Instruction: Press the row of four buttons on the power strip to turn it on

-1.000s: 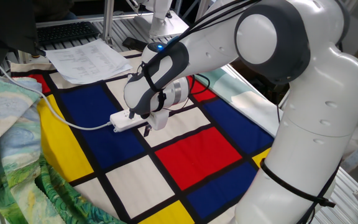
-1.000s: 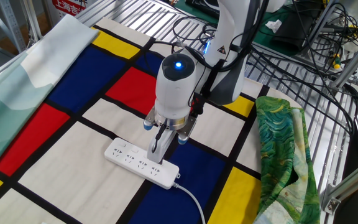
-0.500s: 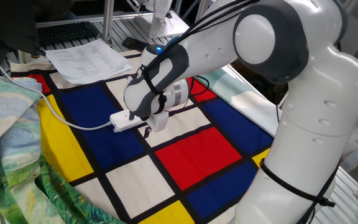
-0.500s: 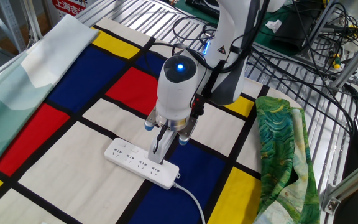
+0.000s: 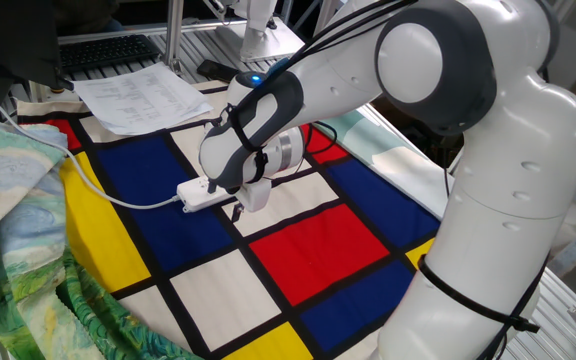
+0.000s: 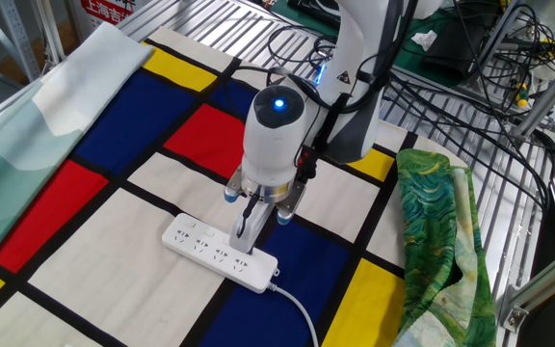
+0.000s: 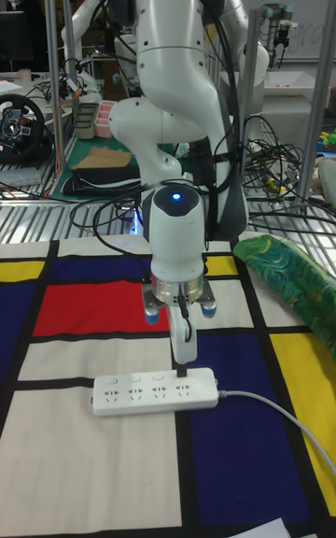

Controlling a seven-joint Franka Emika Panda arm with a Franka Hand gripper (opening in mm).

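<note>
The white power strip [image 6: 212,255] lies on the checked cloth, its white cable [image 6: 299,310] leaving at one end. The row of four buttons [image 7: 145,376] runs along the strip's far edge, and the fingers partly cover it. My gripper [image 7: 180,370] points straight down over the strip, fingers wide open. The fingertips rest at the button row, near the cable end. In the other fixed view my gripper [image 6: 238,245] stands on the strip's far edge. In one fixed view the wrist hides most of the power strip [image 5: 196,194].
A green patterned cloth [image 6: 441,231] is bunched at the table's side, also seen as the cloth [image 5: 18,220]. Papers [image 5: 138,95] lie at the far corner. A pale teal cloth [image 6: 27,116] covers another edge. Black cables [image 6: 470,87] sprawl over the metal grating.
</note>
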